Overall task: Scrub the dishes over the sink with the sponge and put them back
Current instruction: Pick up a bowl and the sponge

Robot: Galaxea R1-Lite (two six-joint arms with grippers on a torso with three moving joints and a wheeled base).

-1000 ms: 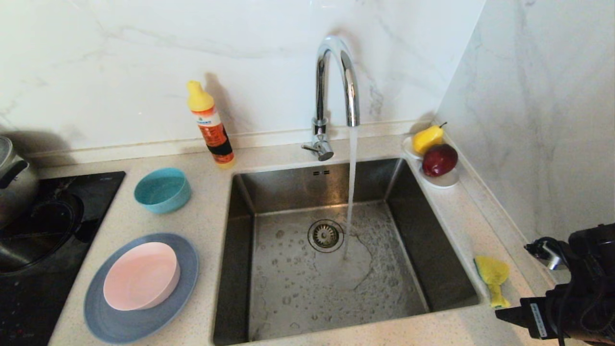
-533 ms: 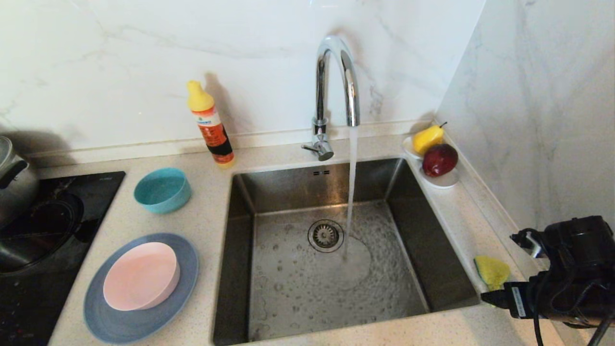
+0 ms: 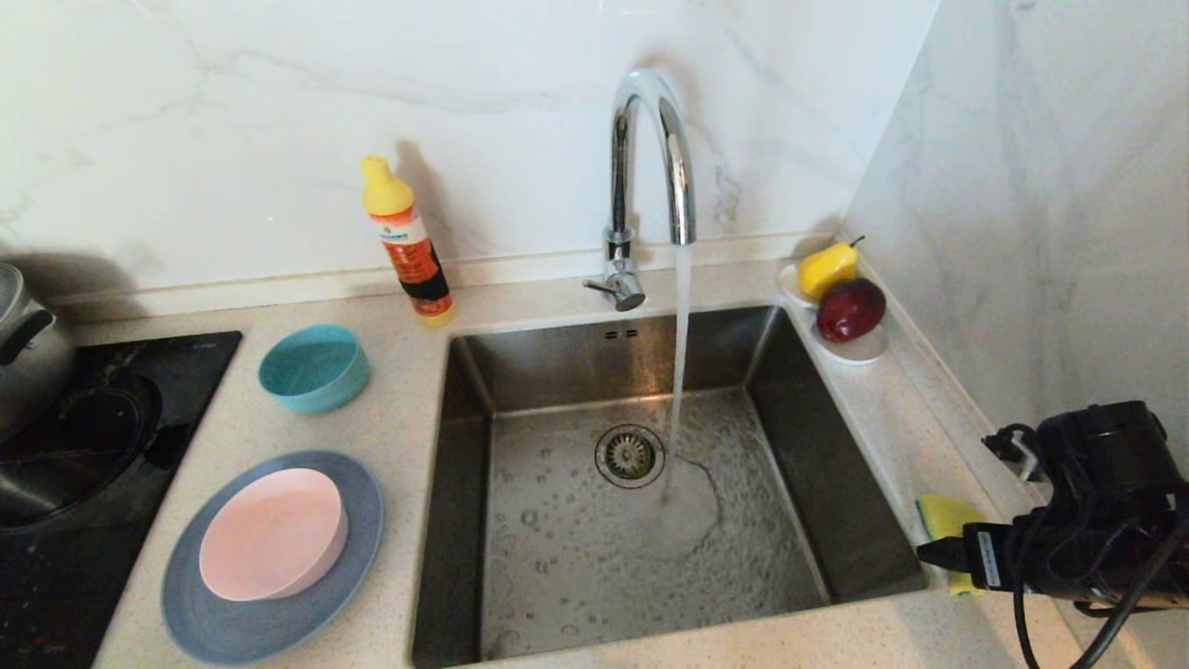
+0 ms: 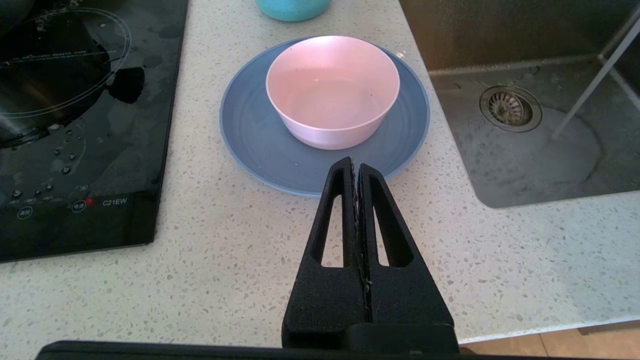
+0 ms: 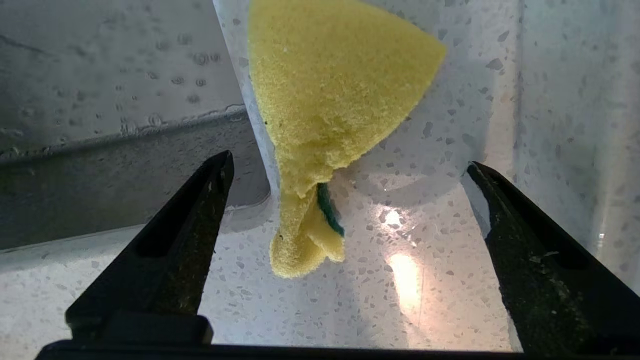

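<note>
Sink (image 3: pixel 464 520): a big steel box set in the counter (image 3: pixel 409 427), in the middle of the head view. Its drain (image 3: pixel 630 455) is round.
Tap (image 3: pixel 650 158): at 12 o'clock from the sink. Water (image 3: pixel 680 372) runs down and lands just beside the drain.
Sponge (image 5: pixel 325 100): yellow, with a bit of green in its fold. It lies on the counter rim at 3 o'clock from the sink, close to the edge. In the head view only a small yellow part (image 3: pixel 943 516) shows.
Right tool (image 5: pixel 350 170): its two black tips are wide apart, one on each side of the sponge's thin end. They do not touch it.
Left tool (image 4: pixel 356 167): its tips are pressed together with nothing between them. It hangs over the counter just in front of the plate.
Plate (image 3: pixel 204 618): flat and blue, on the counter at 9 o'clock from the sink.
Pink bowl (image 3: pixel 274 531): sits upright on the plate.
Teal bowl (image 3: pixel 314 367): upright on the counter, at 12 o'clock from the plate, apart from it.
Bottle (image 3: pixel 407 243): orange with a yellow cap, stands by the wall at 11 o'clock from the sink.
Saucer (image 3: pixel 864 348): white, at 2 o'clock from the sink, with a pear (image 3: pixel 827 268) and a red fruit (image 3: pixel 850 308) on it.
Stove (image 3: pixel 56 557): black, at the far 9 o'clock side, with a pot (image 3: pixel 28 348) on it.
</note>
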